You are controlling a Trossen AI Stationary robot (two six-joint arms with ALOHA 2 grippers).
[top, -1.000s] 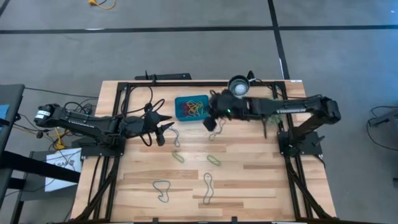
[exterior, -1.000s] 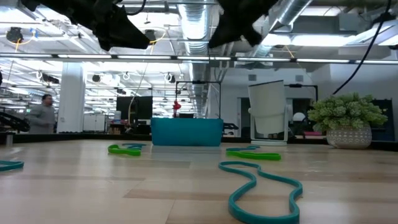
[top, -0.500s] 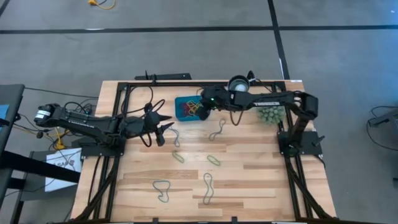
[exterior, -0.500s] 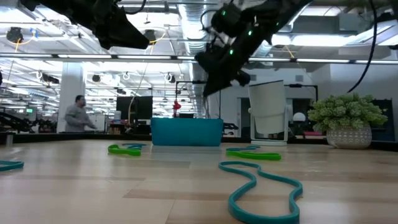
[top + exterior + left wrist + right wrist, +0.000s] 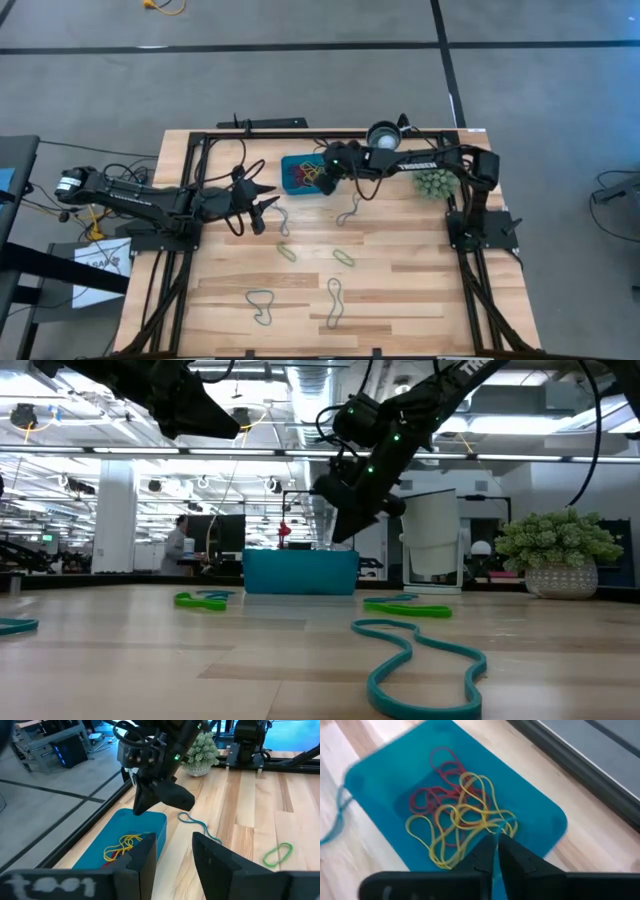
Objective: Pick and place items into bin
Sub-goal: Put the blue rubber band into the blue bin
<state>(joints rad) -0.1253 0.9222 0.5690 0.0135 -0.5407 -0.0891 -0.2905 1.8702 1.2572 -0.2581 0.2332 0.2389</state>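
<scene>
Loose bands on table: six, with two green [image 5: 349, 210] | bin [image 5: 291, 165]: one, red and yellow bands inside | my right claw [image 5: 496, 851] above bin, pinching a thin teal band | left claw [image 5: 172, 852] open | plant ball [image 5: 435, 184] and cup [image 5: 383, 136] beside

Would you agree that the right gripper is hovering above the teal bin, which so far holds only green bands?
Not quite: the right gripper does hover over the bin, but the bands inside are red and yellow, not green. The right wrist view shows this.

In the high view the right arm stretches leftward across the upper centre, its right gripper [image 5: 326, 176] pinched nearly closed and tilted down, while the left arm lies at middle left, left gripper [image 5: 268, 205] parted.
</scene>
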